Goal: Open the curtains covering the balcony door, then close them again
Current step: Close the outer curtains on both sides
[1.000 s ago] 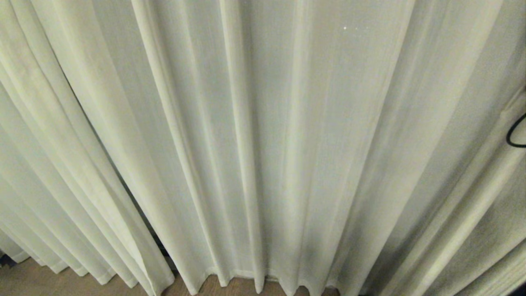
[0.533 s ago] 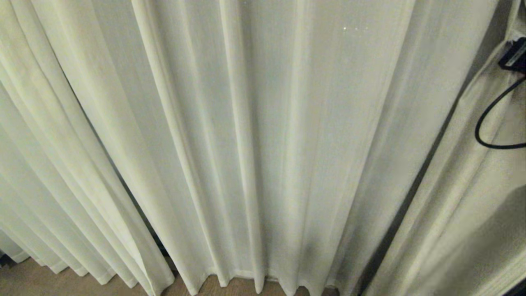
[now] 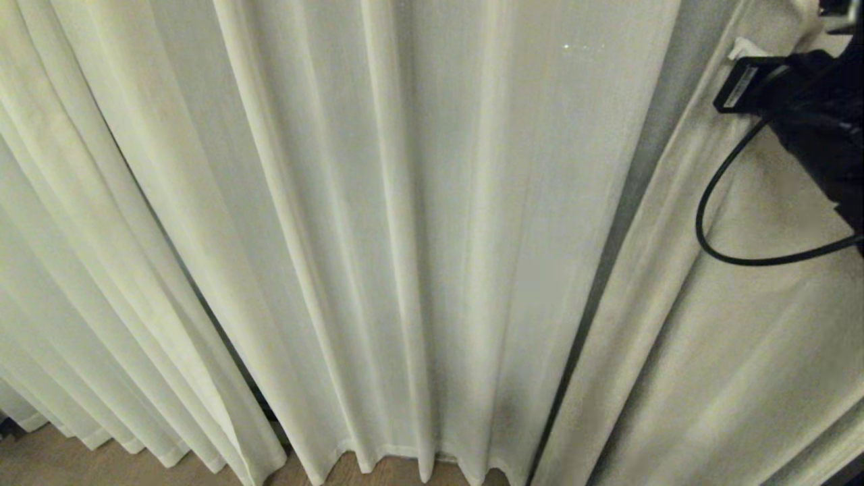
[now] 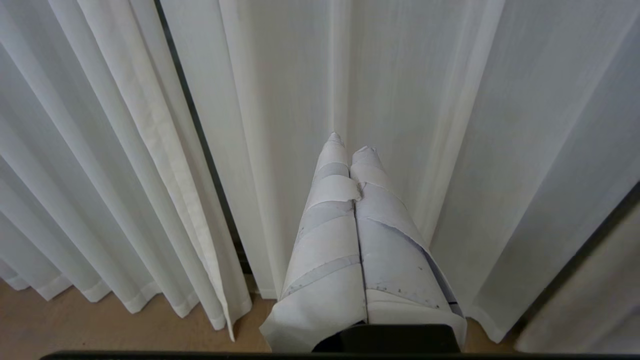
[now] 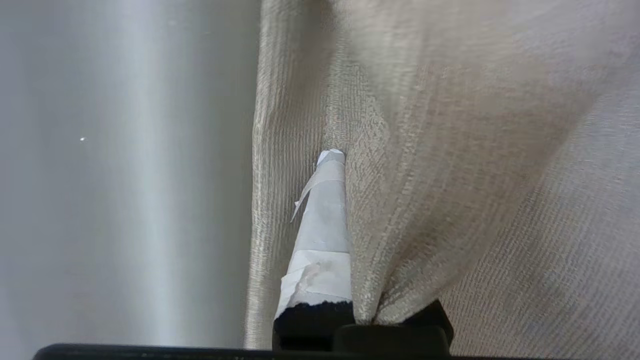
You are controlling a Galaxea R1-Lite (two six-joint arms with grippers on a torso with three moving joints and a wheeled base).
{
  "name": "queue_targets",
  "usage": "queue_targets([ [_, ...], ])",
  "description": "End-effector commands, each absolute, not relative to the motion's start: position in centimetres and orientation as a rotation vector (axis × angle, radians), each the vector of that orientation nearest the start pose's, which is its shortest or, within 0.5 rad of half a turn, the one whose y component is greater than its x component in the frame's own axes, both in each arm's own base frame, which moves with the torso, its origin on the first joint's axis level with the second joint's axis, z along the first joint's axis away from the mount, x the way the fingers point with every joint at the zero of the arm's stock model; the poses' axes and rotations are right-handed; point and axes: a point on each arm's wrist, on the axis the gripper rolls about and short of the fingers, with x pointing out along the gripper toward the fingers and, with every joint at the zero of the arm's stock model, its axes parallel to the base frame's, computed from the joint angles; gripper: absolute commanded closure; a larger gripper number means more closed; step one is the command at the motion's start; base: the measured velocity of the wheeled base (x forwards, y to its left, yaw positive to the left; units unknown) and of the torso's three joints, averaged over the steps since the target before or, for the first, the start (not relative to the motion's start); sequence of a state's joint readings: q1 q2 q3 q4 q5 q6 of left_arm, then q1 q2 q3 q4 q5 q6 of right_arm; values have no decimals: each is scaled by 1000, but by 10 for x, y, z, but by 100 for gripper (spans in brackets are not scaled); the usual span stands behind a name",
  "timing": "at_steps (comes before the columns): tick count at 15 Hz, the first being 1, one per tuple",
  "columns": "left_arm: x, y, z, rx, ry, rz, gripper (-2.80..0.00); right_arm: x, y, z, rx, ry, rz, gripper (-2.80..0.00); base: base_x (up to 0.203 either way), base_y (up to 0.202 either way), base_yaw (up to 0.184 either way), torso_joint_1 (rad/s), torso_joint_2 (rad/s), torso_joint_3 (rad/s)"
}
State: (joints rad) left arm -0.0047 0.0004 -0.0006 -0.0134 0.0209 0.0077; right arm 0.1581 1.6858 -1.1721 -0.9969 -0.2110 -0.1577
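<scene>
Curtains [image 3: 418, 236], pleats floorward; right fingers [image 5: 322, 225] pinched on thicker fold; left fingers [image 4: 325, 240] together, empty.

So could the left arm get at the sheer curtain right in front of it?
Probably yes: the left gripper hangs shut, tips pointing at the sheer curtain, nothing between. The right gripper is clamped on the thicker curtain.

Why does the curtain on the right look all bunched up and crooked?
The right gripper has pinched a fold of the thicker curtain, so that panel slants sideways while the sheer curtain hangs straight. The tape on its finger is peeling. The left gripper is shut and holds nothing.
</scene>
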Motion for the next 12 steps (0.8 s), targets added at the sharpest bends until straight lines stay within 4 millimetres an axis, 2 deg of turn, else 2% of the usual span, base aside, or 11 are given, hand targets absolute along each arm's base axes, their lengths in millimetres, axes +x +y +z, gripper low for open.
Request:
queue_targets([
  [1,-23,1,77,7,-14,17,0,316,72,318,-71,-484,-45,0,0,0,0,0,0,0],
  [12,-23,1,77,7,-14,17,0,323,165,306,-122,-487,98,0,0,0,0,0,0,0],
])
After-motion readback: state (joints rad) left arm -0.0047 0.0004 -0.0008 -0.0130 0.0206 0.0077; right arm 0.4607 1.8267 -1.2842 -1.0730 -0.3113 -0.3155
